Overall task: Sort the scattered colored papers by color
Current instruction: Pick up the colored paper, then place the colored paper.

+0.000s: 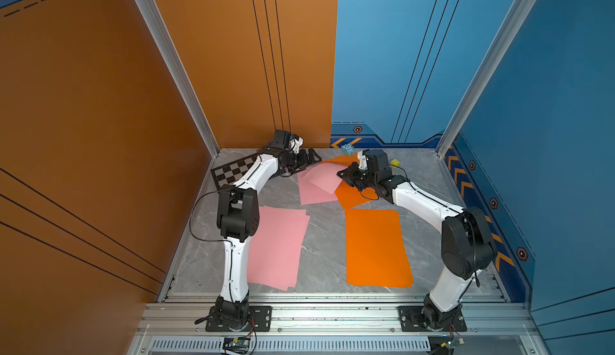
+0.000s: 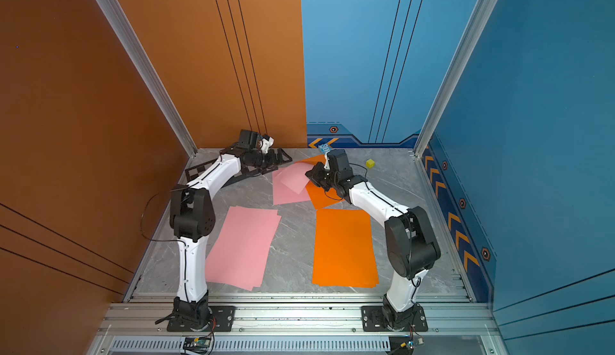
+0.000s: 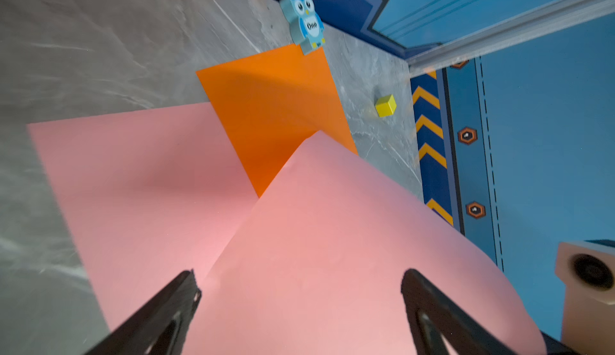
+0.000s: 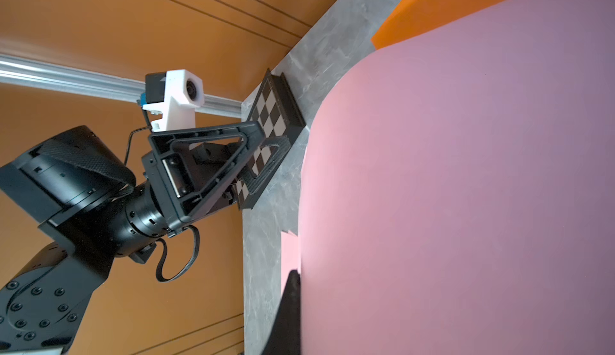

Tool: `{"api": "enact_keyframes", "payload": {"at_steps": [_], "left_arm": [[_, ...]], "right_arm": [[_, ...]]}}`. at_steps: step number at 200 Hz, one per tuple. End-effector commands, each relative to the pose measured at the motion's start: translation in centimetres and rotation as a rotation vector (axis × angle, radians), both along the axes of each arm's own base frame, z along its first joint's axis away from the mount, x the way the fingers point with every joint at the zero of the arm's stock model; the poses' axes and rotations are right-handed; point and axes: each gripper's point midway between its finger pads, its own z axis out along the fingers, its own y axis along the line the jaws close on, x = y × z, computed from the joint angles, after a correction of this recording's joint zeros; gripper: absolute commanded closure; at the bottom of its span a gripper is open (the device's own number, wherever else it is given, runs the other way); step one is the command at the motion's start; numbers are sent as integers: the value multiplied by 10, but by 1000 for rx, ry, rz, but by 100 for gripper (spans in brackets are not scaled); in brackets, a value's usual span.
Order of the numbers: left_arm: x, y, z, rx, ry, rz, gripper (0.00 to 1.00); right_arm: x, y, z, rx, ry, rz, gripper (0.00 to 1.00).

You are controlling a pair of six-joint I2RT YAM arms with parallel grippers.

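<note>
Right gripper [image 1: 342, 175]: jaws closed on one edge of the raised pink sheet [image 1: 324, 178]. The sheet is lifted off the table [image 1: 326, 237] at the held side and bows in a curve; in the right wrist view it fills most of the frame, with one black finger [image 4: 289, 303] pressed against its edge.

Left gripper [image 1: 310, 163]: jaws spread wide, gripping nothing. It hangs low at the far left side of the raised pink sheet, beside the checkered board [image 1: 231, 172]. In the left wrist view the sheet lies ahead of and between the two open fingers [image 3: 186, 290]. The right wrist view shows a strip of bare table between those jaws and the sheet, so no contact is recorded.

Loose papers, far centre of the table: a flat pink sheet [image 1: 314, 193] lies under the raised one. An orange sheet [image 1: 351, 197] lies beneath the raised pink sheet but on top of the flat one, and shows on their far and right sides; whether that is one sheet or two cannot be told.

Sorted papers, near half of the table: a pink stack [image 1: 278, 247] on the left, slightly fanned, partly under the left arm; an orange stack [image 1: 376, 247] on the right. The two stacks are well apart, with bare table between.

Other items: an owl block [image 3: 304, 20] touches the far corner of the orange sheet; a yellow cube [image 3: 385, 105] stands near the right wall, apart from the papers.
</note>
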Motion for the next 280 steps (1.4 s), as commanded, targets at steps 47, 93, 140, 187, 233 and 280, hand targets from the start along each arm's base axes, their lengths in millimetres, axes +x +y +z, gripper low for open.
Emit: {"api": "enact_keyframes", "payload": {"at_steps": [47,93,140,187,233,280], "left_arm": [[-79,129,-13,207,85,440,2],[-132,200,-12,131,72,690,2],[-177,265,1,108,28,927,2],[-181,265,-1,71,42,921,2],[-179,257,-2,55,47,883,2],[-177,249,-3,40,48,850,2]], "right_arm": [[-31,64,65,187,-131,256,100],[-85,128,86,273,-212,479,100],[-171,179,-18,167,-67,557,100],[-202,211,-99,237,164,456,100],[-208,205,-123,103,214,412,100],[-220,207,-137,69,282,422,100]]}}
